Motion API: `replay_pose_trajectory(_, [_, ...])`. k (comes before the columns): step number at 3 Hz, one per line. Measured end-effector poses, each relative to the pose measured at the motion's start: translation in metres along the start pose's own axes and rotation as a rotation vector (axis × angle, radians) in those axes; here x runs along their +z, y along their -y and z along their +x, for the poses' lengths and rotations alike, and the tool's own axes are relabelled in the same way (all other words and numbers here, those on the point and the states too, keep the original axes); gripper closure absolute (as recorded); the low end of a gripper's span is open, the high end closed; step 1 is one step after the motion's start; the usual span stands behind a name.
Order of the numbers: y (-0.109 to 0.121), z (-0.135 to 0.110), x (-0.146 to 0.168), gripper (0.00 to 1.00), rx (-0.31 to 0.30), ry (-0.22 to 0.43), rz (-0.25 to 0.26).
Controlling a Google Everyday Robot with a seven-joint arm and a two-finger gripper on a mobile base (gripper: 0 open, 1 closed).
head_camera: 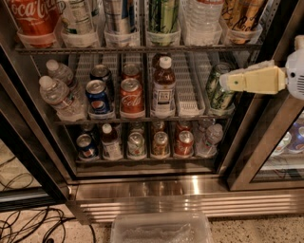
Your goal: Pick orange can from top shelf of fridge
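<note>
The orange can is metallic orange-gold with dark scribbly markings. It stands in a clear cup at the far right of the top shelf of the open fridge; its top is cut off by the frame edge. My gripper, cream-coloured, reaches in from the right and points left. It sits below the top shelf, level with the middle rack, in front of a green can, and well under the orange can.
The top shelf also holds a Coca-Cola can, tall green-striped cans and a water bottle. Lower racks hold cans and bottles. The open door frame stands left. A clear bin and cables lie on the floor.
</note>
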State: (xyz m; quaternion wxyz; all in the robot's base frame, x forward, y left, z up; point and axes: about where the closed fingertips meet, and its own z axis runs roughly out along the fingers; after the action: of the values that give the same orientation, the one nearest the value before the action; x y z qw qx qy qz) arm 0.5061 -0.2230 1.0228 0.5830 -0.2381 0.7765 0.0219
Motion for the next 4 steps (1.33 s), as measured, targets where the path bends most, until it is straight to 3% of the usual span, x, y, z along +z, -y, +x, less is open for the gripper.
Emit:
replay_pose_trajectory(2, [0.005,-0.049,0.002,0.0,0.001,0.19,0.125])
replay_pose_trajectory(3, [0.006,-0.064,0.004,0.1,0.003,0.245,0.157])
replay_pose_trajectory(4, [0.008,-0.067,0.005,0.13,0.014,0.274,0.179])
